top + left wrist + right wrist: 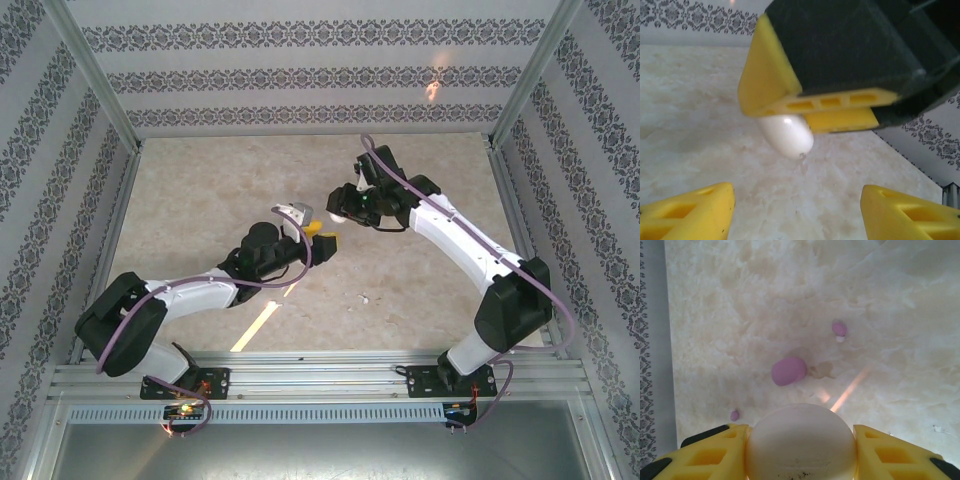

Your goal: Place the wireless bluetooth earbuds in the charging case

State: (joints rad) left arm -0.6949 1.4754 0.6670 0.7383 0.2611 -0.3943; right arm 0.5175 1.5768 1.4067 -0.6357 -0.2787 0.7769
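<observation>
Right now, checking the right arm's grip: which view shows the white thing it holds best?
Right wrist view: the white rounded object sits large, clamped between the right gripper's fingers. Left wrist view catches its lower end poking below them; top view, a pale patch.

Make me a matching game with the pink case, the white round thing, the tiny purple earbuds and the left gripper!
Things
1 charging case
2 white round piece
3 earbuds
4 left gripper

States
A clamped between the right gripper fingers
B open, holding nothing
C two tiny purple bits on the table
D pink oval on the table

Pairs: 1-D, 2-A, 3-C, 4-B
</observation>
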